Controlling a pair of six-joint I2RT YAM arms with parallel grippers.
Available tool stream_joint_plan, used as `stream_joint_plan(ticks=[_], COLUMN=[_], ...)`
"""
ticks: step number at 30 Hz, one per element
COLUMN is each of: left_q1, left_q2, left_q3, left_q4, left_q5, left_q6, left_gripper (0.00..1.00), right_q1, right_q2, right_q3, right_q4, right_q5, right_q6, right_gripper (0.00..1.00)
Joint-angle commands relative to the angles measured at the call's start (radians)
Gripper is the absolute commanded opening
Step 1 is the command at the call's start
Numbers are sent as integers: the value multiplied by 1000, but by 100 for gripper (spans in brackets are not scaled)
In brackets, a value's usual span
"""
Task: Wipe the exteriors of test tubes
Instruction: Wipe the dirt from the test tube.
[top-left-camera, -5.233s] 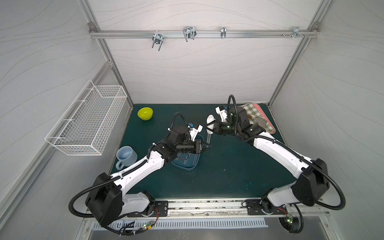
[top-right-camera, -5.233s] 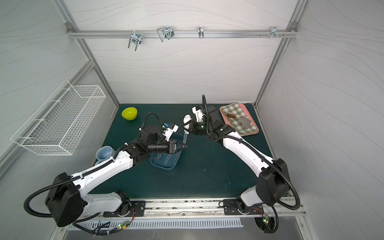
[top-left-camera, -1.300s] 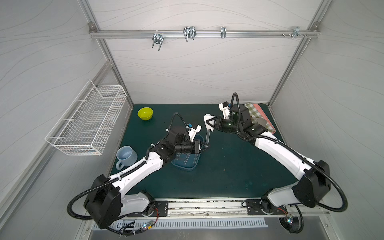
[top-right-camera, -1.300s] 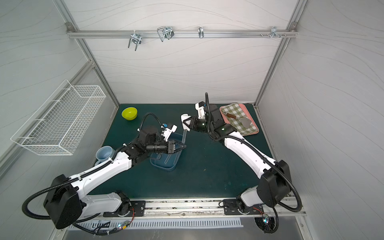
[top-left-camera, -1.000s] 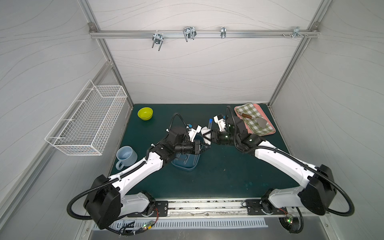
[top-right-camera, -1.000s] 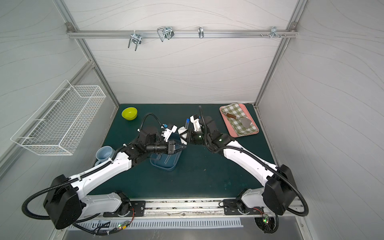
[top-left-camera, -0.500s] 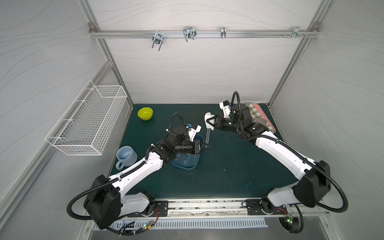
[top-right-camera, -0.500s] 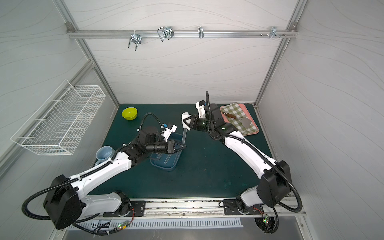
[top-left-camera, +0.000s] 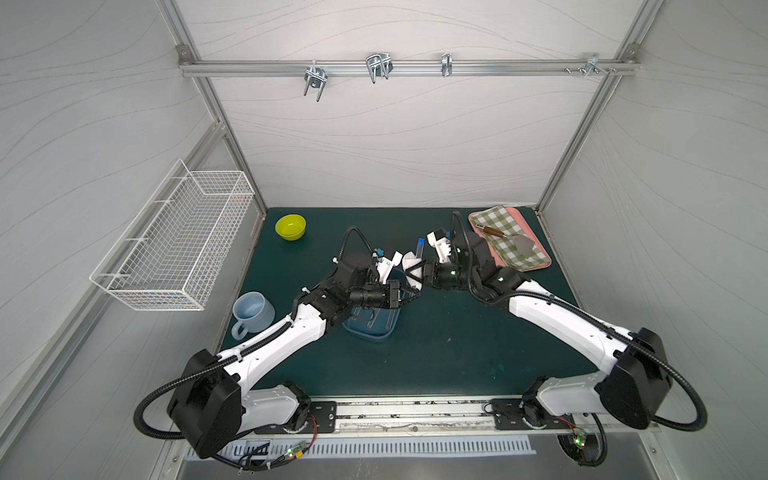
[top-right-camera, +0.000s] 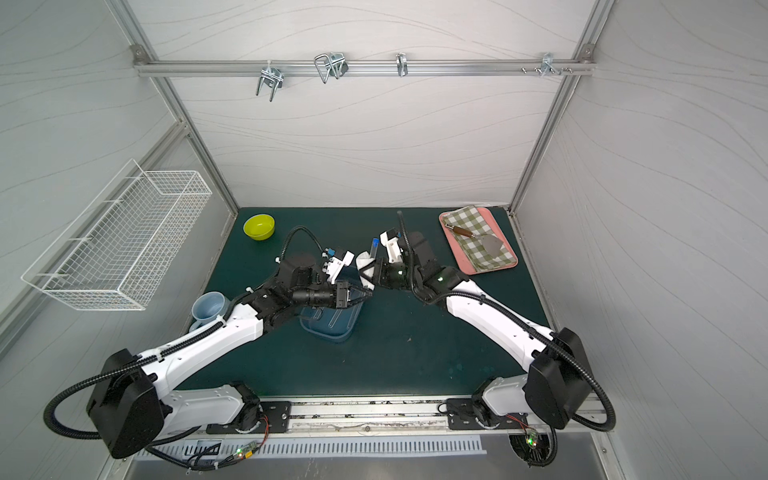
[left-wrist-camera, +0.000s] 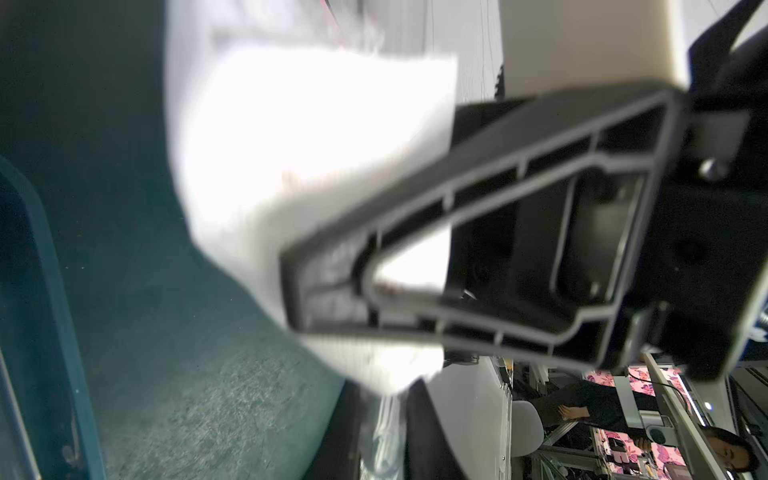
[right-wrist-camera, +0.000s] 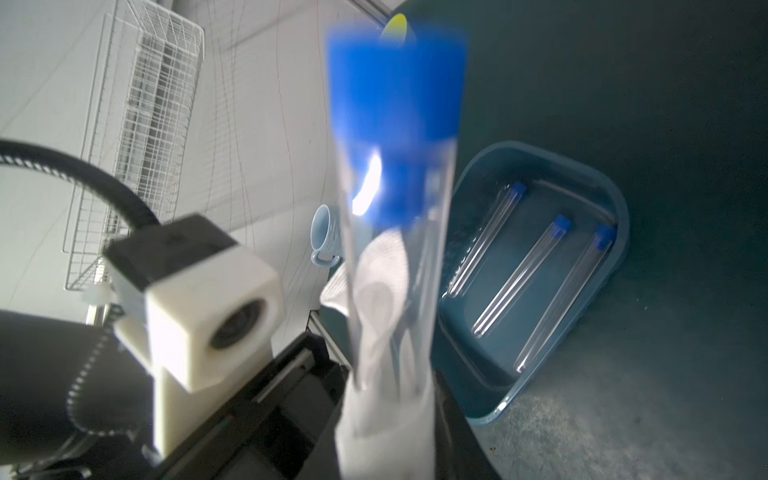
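While the left fingers clamp a tube (top-left-camera: 419, 251), the right fingers pinch a cloth (top-left-camera: 409, 264) against it.
The left fingers grasp the tube's lower part, so it stands roughly upright above the bench (top-left-camera: 457, 353) with its blue cap on top and most of its clear wall free. The right fingers are clenched on the white cloth, which folds round the tube low down, probably so that a stroke toward the cap cleans the whole outside. Whether the cloth goes all the way round I cannot tell. Both meet in the air by the blue tray (right-wrist-camera: 523, 232). Three more tubes (right-wrist-camera: 519, 276) lie there side by side, within easy reach for their turn.
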Motion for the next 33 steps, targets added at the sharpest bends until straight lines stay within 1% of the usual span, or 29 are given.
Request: stream_joint_plan(ticks=[1, 4, 6, 13, 15, 18, 23, 26, 29, 33], left_q1=[6, 6, 6, 7, 7, 6, 6, 6, 7, 7], left_q2=[-12, -12, -15, -10, -7, -4, -13, -20, -25, -20], left_q3=[18, 21, 19, 23, 24, 25, 17, 16, 14, 17], left_q4=[56, 57, 54, 56, 56, 56, 57, 56, 51, 49], left_q5=[5, 6, 3, 3, 4, 10, 6, 3, -2, -2], left_q6=[3, -1, 1, 2, 1, 0, -1, -1, 2, 4], left_gripper=[10, 10, 10, 10, 10, 10, 10, 10, 10, 10], right_q1=[-59, -71, -63, 30, 43, 26, -61, -83, -70, -6], right_q2=[50, 73, 63, -31, -38, -19, 71, 114, 112, 53], right_q3=[93, 139, 127, -53, -69, -37, 93, 146, 129, 38], right_q4=[-7, -27, -22, 54, 61, 36, 21, 6, 18, 42], right_q5=[-11, -24, -26, 28, 34, 46, -25, -51, -60, -15], right_q6=[-46, -67, -61, 33, 42, 13, -41, -58, -42, -6], right_gripper=[26, 26, 26, 26, 26, 26, 26, 26, 26, 26])
